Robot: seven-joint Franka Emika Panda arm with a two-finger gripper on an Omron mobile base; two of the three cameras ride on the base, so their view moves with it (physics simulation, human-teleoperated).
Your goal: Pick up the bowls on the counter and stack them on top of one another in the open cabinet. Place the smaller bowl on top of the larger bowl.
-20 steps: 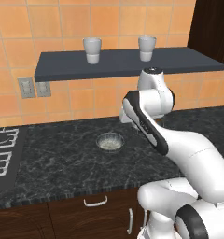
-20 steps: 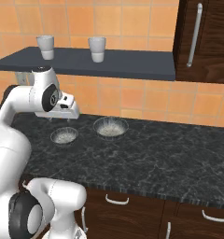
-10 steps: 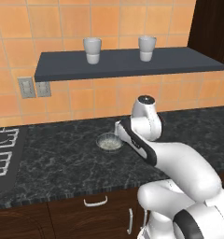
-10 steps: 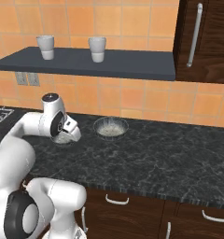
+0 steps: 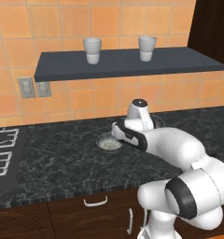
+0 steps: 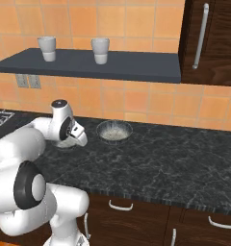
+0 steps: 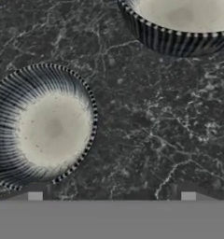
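Counter [image 5: 58,158]: end effector [image 7: 111,198] lowered beside smaller bowl [image 7: 41,126].

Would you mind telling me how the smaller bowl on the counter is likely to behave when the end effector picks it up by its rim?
The smaller bowl looks rigid, with a ribbed wall, so it should probably keep its shape under a pinch. It sits flat and shallow on the counter, so it seems unlikely to roll. Its glossy-looking inside may be slippery, and a one-sided rim grip could let it tilt.

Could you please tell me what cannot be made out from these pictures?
- Pincer: open, but cut by the hand view's bottom edge.
- Larger bowl: cut by the hand view's top edge; behind the arm in the left base view.
- Smaller bowl: mostly hidden by the arm in the right base view.
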